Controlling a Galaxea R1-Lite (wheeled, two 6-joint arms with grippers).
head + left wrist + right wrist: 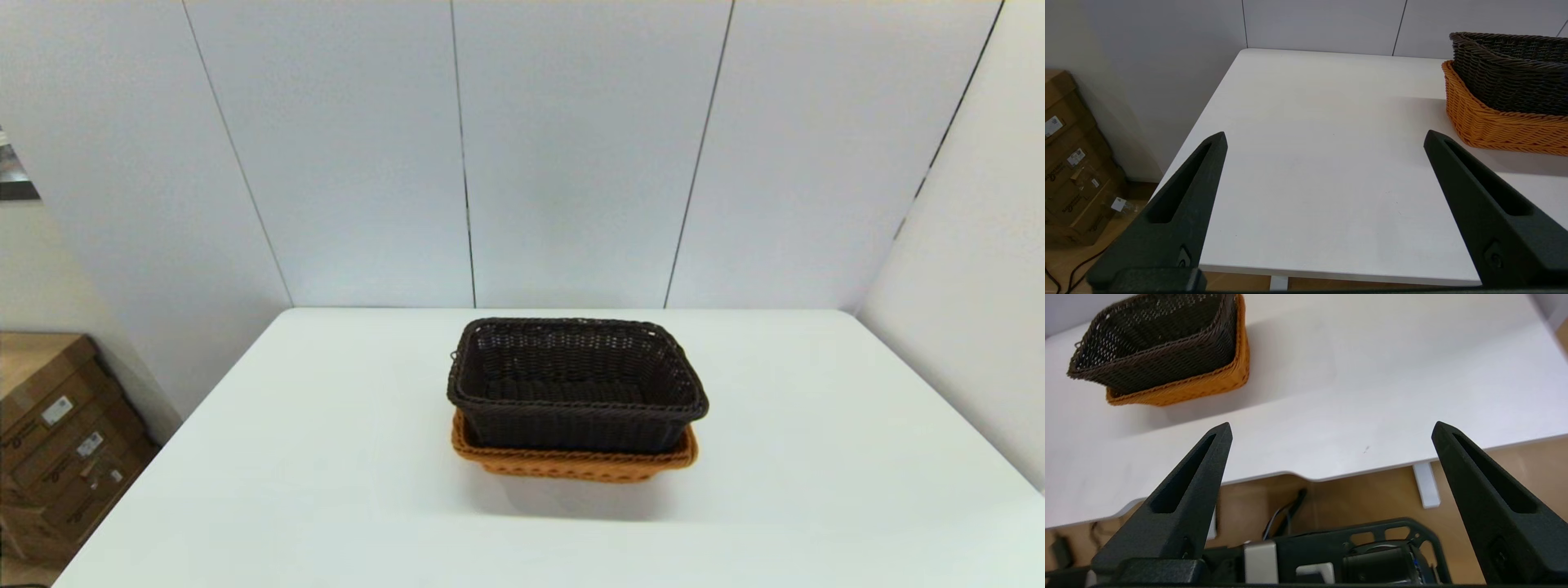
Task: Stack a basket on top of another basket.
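Note:
The dark brown basket [575, 384] sits nested inside the shallow orange basket [571, 464] at the middle of the white table [326, 457]. Only the orange rim and lower wall show beneath it. Both appear again in the left wrist view, dark brown basket [1515, 69] over orange basket [1502, 126], and in the right wrist view, dark brown basket [1155, 343] in orange basket [1208, 381]. My left gripper [1325, 136] is open in front of the table's near edge, at the left, away from the baskets. My right gripper [1331, 428] is open, held back past the table's front edge. Neither arm shows in the head view.
Cardboard boxes [57, 433] stand on the floor left of the table, also seen as boxes [1073, 163] in the left wrist view. White wall panels [571, 147] close in behind the table. The robot's base [1351, 555] lies below the right gripper.

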